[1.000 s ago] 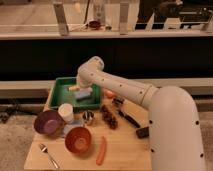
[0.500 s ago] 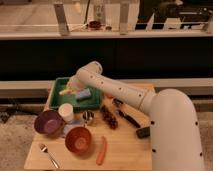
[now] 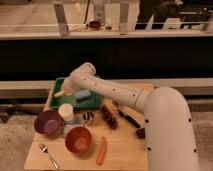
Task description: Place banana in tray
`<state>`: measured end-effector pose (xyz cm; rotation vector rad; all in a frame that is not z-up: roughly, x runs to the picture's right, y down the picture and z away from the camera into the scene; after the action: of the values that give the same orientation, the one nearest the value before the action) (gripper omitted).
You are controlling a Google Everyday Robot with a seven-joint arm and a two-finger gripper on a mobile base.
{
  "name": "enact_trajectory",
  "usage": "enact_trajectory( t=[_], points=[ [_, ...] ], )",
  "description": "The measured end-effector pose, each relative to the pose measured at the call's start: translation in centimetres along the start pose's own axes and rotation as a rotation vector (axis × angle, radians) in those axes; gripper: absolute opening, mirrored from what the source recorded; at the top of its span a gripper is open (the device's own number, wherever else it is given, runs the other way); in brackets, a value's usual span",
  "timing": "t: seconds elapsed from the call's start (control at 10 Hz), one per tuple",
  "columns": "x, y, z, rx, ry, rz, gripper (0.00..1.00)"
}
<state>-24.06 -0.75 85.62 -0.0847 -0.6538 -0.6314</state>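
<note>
Pale (curved) banana (image 3: pixel 60 93) at end effector (image 3: pixel 67 90), over tray (image 3: pixel 95 103).

Hand (image 3: pixel 63 92) over left side of green tray (image 3: pixel 93 103), banana (image 3: pixel 59 93) at the hand, purple bowl (image 3: pixel 47 122) nearby

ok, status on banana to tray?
Pincer over left end of green rectangular plastic tray. Small pale yellow banana at its tip, held or loose unclear. Light blue oblong object in tray alongside.
</note>
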Motion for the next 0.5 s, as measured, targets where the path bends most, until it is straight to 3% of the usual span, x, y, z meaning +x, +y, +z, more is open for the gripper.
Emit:
enact_trajectory(
  t=[0.5],
  points=[
    [-0.6, -0.6, 1.2, -0.017, -0.025, -0.018, 0.74]
  ],
)
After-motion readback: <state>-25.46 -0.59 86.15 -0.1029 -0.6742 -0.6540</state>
